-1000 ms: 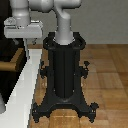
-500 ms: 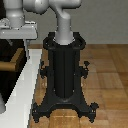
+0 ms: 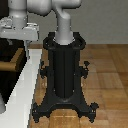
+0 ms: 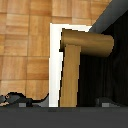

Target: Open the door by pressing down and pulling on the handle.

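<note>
The door (image 3: 6, 52) is a dark panel at the exterior view's left, set in a white frame (image 3: 27, 82). Its tan handle (image 3: 13, 62) sticks out from the panel. My gripper (image 3: 18, 45) hangs just above the handle, on the white arm. In the wrist view the handle (image 4: 71, 75) is a wooden bar joined to a thicker cylinder, lying across the white frame (image 4: 55, 60) and the dark door (image 4: 107, 75). The dark fingertips (image 4: 17, 99) show on either side of the bar, apart from each other, so the gripper (image 4: 62, 101) is open and straddles the handle.
The robot's black pedestal (image 3: 62, 70) with splayed feet stands in the middle of the exterior view, on a wooden floor (image 3: 107, 75). The white arm (image 3: 65, 22) rises from its top and reaches toward the door side.
The hand has shifted only slightly above the handle. The door and the handle have not moved.
</note>
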You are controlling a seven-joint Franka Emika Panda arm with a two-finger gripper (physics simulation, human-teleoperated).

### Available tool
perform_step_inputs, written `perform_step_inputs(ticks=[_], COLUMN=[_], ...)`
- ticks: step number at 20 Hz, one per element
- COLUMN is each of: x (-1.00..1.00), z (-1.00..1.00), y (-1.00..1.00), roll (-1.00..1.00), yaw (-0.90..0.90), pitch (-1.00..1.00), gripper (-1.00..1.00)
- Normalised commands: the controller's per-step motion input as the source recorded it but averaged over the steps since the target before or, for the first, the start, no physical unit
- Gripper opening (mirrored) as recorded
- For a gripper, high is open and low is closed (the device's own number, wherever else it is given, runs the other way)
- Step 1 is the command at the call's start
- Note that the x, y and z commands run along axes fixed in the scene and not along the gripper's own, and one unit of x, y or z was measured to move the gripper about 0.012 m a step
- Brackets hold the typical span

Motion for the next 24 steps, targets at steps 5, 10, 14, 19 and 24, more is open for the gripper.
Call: perform_step_inputs(ticks=[5,10,14,19,24], x=[0.00,0.00,0.00,0.00,0.00], z=[0.00,0.00,-0.50,-0.40,-0.40], y=[0.00,0.00,0.00,-0.20,-0.40], roll=[-0.06,0.00,0.00,0.00,0.00], yaw=[0.00,0.00,0.00,0.00,0.00], pitch=[0.00,0.00,0.00,0.00,0.00], gripper=[1.00,1.00,1.00,1.00,1.00])
